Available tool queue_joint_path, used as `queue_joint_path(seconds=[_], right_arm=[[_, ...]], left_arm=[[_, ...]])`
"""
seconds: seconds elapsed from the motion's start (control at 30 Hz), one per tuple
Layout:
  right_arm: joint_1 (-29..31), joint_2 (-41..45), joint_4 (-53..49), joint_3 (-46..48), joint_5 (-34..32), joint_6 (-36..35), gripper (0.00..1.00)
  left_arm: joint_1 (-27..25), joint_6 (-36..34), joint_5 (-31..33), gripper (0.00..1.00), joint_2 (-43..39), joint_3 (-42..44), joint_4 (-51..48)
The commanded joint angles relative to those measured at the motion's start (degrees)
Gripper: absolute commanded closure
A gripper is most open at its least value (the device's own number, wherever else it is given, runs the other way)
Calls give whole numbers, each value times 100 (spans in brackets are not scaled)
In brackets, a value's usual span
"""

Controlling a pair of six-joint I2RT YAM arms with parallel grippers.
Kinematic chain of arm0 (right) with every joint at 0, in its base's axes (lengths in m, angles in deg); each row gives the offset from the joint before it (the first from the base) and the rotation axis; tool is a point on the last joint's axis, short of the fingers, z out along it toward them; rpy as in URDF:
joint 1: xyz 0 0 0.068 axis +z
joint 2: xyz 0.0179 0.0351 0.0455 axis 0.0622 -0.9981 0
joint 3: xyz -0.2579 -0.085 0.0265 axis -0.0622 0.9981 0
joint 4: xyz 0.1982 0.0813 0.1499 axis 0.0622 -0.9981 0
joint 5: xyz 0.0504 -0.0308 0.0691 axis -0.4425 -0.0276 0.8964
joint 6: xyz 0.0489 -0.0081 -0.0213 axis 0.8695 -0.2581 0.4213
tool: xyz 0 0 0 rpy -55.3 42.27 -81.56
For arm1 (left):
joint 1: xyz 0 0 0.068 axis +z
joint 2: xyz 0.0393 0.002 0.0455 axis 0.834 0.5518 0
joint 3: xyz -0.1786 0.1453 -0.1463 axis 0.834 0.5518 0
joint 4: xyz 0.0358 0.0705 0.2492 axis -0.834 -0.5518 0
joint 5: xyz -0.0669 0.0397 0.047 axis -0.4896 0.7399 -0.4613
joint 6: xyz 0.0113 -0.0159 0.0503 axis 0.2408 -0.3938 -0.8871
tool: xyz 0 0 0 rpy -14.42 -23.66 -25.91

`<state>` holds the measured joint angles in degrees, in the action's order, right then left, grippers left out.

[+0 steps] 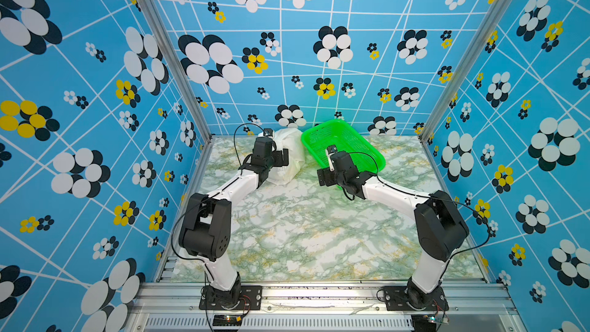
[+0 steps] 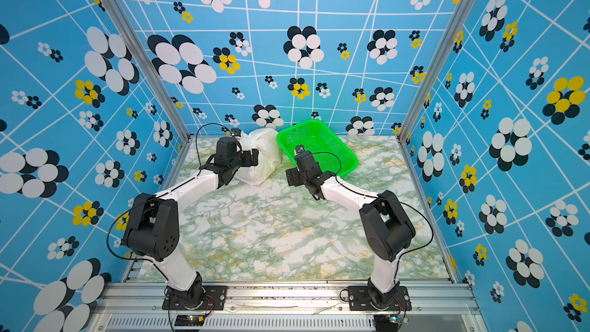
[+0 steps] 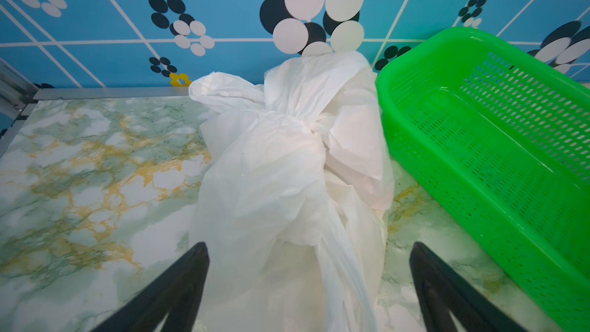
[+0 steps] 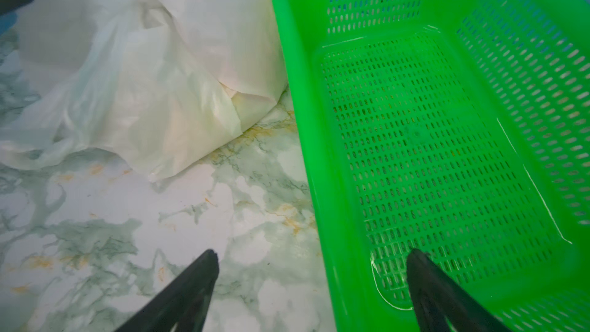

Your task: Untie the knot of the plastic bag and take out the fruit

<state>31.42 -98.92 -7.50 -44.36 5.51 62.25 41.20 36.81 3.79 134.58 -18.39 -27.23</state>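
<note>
In a top view we find the bag [image 1: 289, 154] at the upper centre of the table [image 1: 303, 234], resting against the left wall of the basket [image 4: 293, 75], its long axis running up and down the frame. The left gripper [image 3: 308, 245] hovers over the bag's lower end, jaws wide and empty. The knot [image 3: 300, 122] lies straight ahead between them, toward the back wall. The right gripper [image 4: 312, 251], likewise wide and empty, straddles the basket rim with the bag off to one side. We judge the left arm nearer the knot. The fruit is hidden inside the bag.
</note>
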Motion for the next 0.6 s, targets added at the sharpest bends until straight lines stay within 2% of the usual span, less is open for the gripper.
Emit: queue_joint_path(seconds=[0.0,0.13,0.4,0.57], right_arm=[[-109,-199,-405,-219,-259,254,5],[-217,-333,-684,-301,-362,493,11],[-221,1,-767,209,-700,1198,55],[-225,599,-706,868,-1205,1811,67]], left_arm=[[-15,-154,377,1,201,-231,-423],[-11,-146,362,1,236,-202,-351],[29,-89,441,1,19,129,-80],[68,-32,393,1,-208,351,96]])
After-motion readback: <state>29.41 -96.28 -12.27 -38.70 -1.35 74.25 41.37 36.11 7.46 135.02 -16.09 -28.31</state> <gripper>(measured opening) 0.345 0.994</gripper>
